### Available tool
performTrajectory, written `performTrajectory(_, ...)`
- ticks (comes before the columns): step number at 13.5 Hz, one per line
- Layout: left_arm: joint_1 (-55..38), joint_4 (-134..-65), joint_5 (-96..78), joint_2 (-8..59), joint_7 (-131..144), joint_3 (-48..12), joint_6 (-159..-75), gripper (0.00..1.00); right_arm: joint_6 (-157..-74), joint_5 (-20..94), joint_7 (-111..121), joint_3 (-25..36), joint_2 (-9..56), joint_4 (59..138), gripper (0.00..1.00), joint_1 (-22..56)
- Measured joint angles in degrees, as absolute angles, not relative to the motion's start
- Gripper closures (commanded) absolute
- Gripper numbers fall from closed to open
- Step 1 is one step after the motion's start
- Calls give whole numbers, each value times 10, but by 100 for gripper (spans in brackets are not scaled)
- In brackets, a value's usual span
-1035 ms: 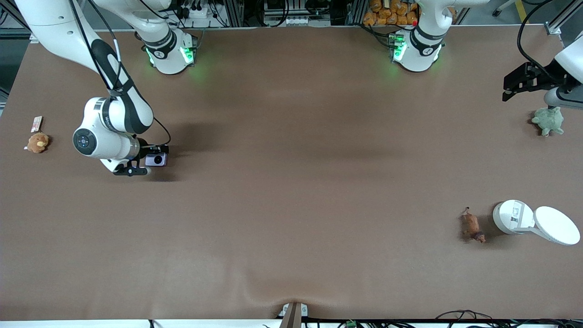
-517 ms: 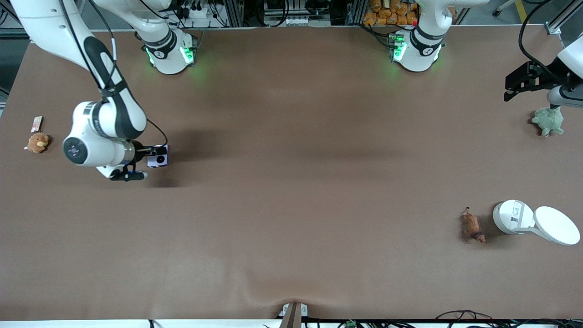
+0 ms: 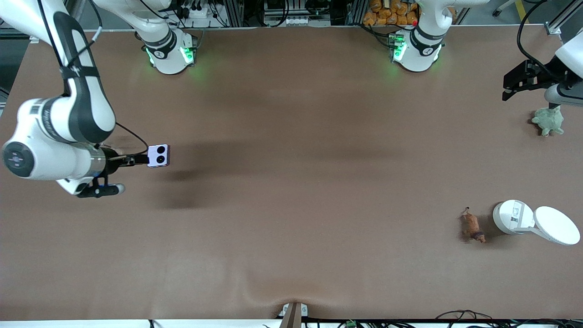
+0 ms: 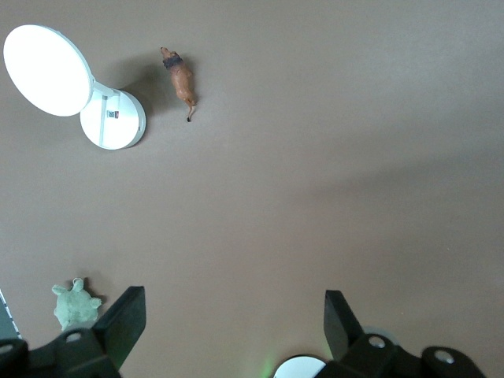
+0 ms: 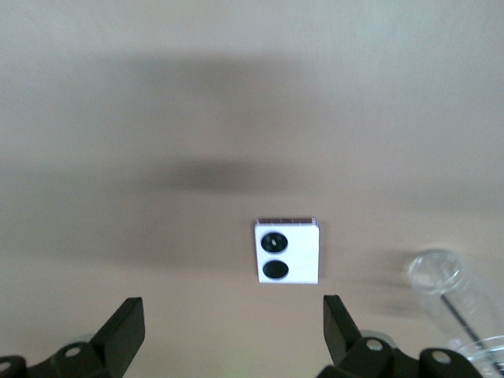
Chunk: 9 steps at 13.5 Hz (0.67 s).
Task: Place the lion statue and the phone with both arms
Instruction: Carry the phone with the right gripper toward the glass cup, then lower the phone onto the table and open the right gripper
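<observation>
The lavender phone point(image 3: 158, 156) lies flat on the table toward the right arm's end, its two black camera circles facing up. It also shows in the right wrist view point(image 5: 287, 250). My right gripper point(image 3: 108, 175) is open and empty, raised above the table beside the phone; in its own view point(image 5: 234, 327) the phone lies apart from its fingers. The orange-brown lion statue point(image 3: 472, 226) lies on the table toward the left arm's end, also in the left wrist view point(image 4: 182, 77). My left gripper point(image 3: 521, 83) hangs open and empty point(image 4: 234, 323) near the green turtle.
A white round device with an opened disc lid point(image 3: 513, 217) stands beside the lion, also in the left wrist view point(image 4: 113, 126). A green plush turtle point(image 3: 549, 120) sits farther from the front camera at the left arm's end point(image 4: 75, 303).
My right gripper has let go of the phone, risen and drawn away toward the right arm's end of the table. The phone stays on the table. The left arm has barely moved.
</observation>
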<state>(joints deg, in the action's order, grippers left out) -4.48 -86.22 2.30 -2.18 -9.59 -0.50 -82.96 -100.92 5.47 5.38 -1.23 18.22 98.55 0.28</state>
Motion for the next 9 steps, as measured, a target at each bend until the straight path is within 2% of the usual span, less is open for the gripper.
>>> performTrajectory(2,-45,-861,23,-22,-96,-6,-830,0,-989,54,55,-13,182,917,0,16)
performTrajectory(6,-44,-861,23,-21,-96,-5,-830,0,-882,29,55,-13,182,784,0,39)
performTrajectory(9,-44,-861,23,-21,-96,-5,-830,0,-826,29,55,-12,182,730,0,40)
